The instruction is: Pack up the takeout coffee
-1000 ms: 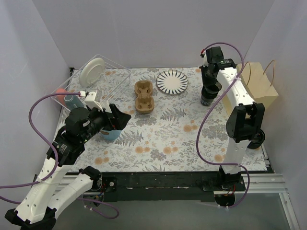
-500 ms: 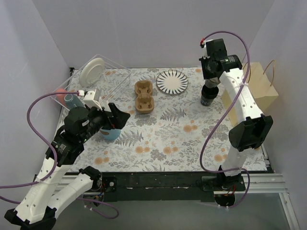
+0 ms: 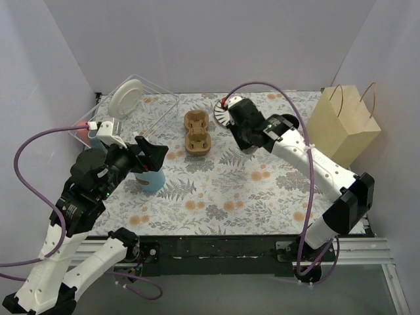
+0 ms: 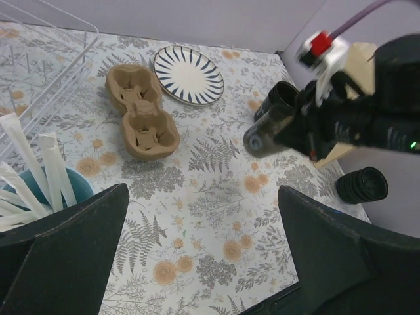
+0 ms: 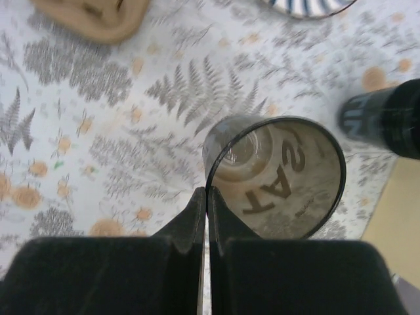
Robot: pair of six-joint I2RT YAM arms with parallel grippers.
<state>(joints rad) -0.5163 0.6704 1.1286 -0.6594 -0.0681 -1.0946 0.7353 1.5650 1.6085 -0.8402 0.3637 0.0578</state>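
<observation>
The floral worktop [image 3: 216, 197] is carrying a paper bag [image 3: 341, 125] at the far right and a cardboard carrier [image 3: 196, 132] at far centre. The left claw [image 4: 203, 197] is hanging wide open over the light-blue cup [image 3: 152, 180]. The right claw [image 5: 207, 197] is pinching the rim of a lidless dark cup [image 5: 275, 177], right of the carrier. A second dark cup [image 5: 387, 118] is sitting nearer the bag.

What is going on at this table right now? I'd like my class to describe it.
The right gripper is shut on the rim of a lidless dark coffee cup, holding it above the floral tablecloth. A second dark cup stands nearby. The cardboard cup carrier has both sockets empty. The left gripper hangs open near the light-blue cup of straws.
</observation>
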